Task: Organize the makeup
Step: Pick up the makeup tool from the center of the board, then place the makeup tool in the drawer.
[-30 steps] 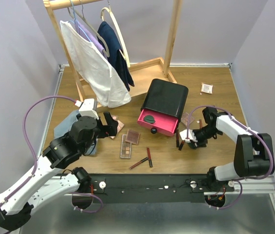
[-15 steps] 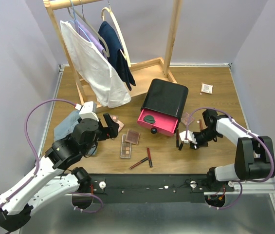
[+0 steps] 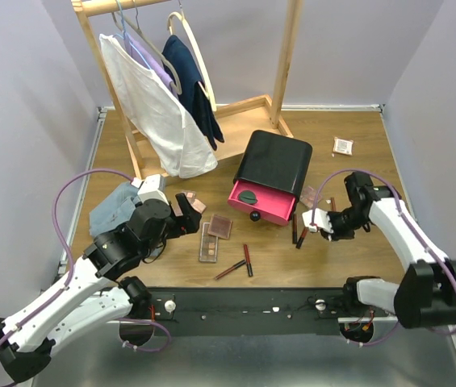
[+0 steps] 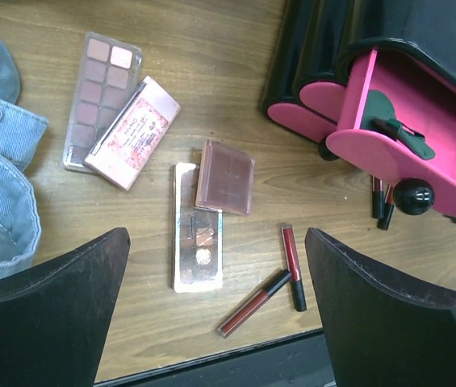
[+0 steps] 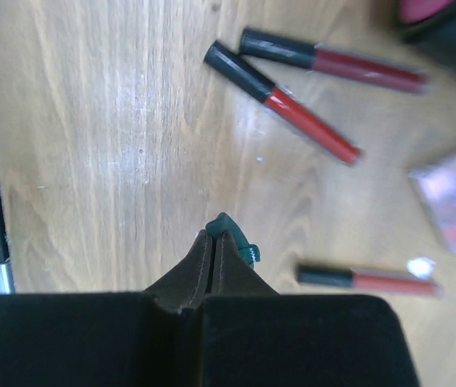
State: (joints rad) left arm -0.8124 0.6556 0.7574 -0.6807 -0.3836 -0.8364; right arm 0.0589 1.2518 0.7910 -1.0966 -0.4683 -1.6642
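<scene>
The small green makeup piece (image 5: 229, 228) is pinched only at the very tips of the clenched right claw (image 5: 213, 242), over the desk (image 5: 90, 121) near the lip tubes (image 5: 292, 105), so I think it may slip out when it is carried to the pink drawer (image 3: 260, 211).

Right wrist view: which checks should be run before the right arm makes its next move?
1. Right gripper fully shut: ok.
2. Small green piece at its tips firmly pinched: cannot tell; only a sliver pokes out.
3. Lip tubes clear of the jaws: ok; three lie apart on the table.
4. Pink drawer open to receive items: ok.
5. Left gripper open and holding nothing: ok.
</scene>
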